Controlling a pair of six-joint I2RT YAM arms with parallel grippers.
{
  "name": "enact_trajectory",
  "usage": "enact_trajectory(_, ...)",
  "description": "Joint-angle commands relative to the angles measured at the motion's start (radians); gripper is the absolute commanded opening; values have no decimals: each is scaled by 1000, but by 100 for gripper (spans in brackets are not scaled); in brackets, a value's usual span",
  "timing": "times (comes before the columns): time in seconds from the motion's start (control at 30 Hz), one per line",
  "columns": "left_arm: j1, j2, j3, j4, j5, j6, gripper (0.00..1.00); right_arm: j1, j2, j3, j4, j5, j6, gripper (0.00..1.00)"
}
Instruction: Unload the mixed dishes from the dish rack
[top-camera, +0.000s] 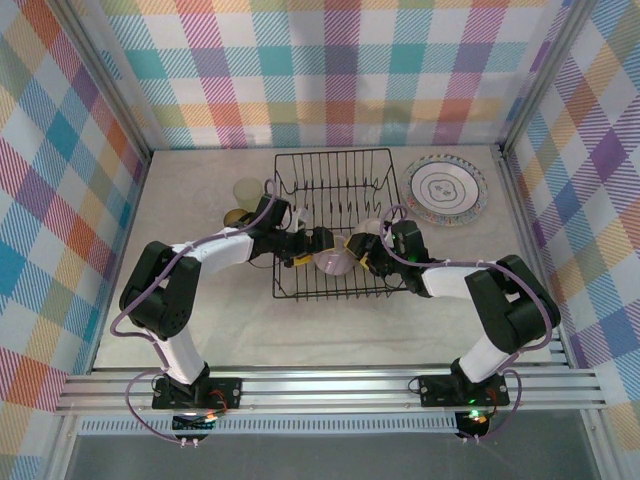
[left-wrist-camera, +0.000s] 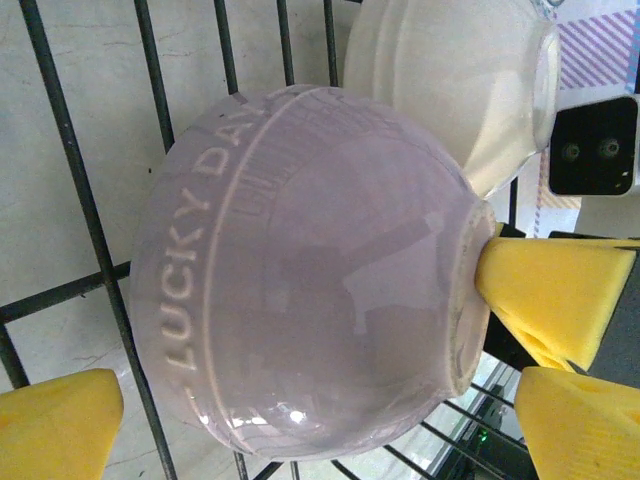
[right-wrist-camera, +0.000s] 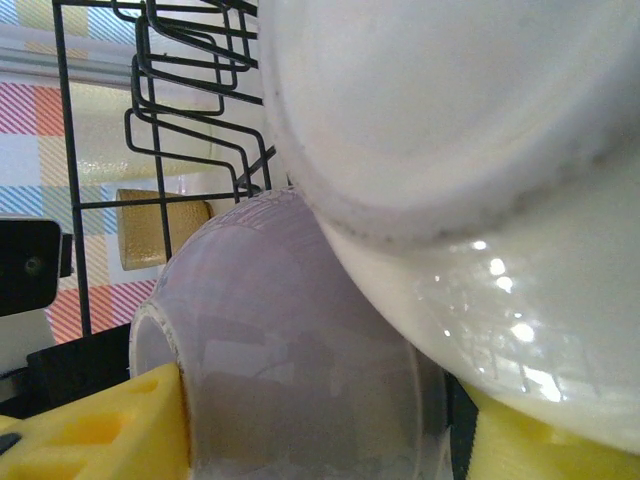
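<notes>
A pale lilac bowl (top-camera: 333, 262) embossed "LUCKY DAY" (left-wrist-camera: 300, 280) lies on its side in the front of the black wire dish rack (top-camera: 335, 158). My left gripper (top-camera: 312, 245) reaches in from the left and stands open wide, its yellow fingers (left-wrist-camera: 60, 420) on either side of the bowl without gripping. My right gripper (top-camera: 362, 255) comes in from the right, open around the same bowl (right-wrist-camera: 290, 350). One pad (right-wrist-camera: 90, 430) touches the bowl's foot, and a dark gap shows at the other. A cream bowl (top-camera: 375, 228) (right-wrist-camera: 450, 150) leans on the lilac one.
A ringed plate (top-camera: 446, 188) lies flat on the table right of the rack. An amber cup (top-camera: 237, 216) and a pale cup (top-camera: 247, 190) stand left of it. Upright rack wires (right-wrist-camera: 150, 120) rise close behind the bowls. Checked walls enclose the table.
</notes>
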Motion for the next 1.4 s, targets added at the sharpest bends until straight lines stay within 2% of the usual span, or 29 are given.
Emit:
enact_trajectory(0.0,7,-12,-18,72,25,-61,98,0,73,-64,-179,-10,23,59)
enact_trajectory(0.4,5,24,-81,248,72,-191,94,-11,103,-69,-120,-45,48,56)
enact_trajectory(0.57,5,26,-130,387,102,-275,91,-13,109,-67,-111,-52,50,56)
enact_trajectory(0.67,5,17,-156,449,107,-313,86,-13,109,-66,-112,-54,50,56)
enact_trajectory(0.73,5,7,-174,487,110,-338,79,-15,108,-65,-109,-57,51,56)
enact_trajectory(0.9,5,-21,-203,518,101,-361,71,-15,107,-60,-104,-64,54,56)
enact_trajectory(1.37,-6,-45,-281,738,110,-464,56,-16,87,-31,-112,-96,56,59)
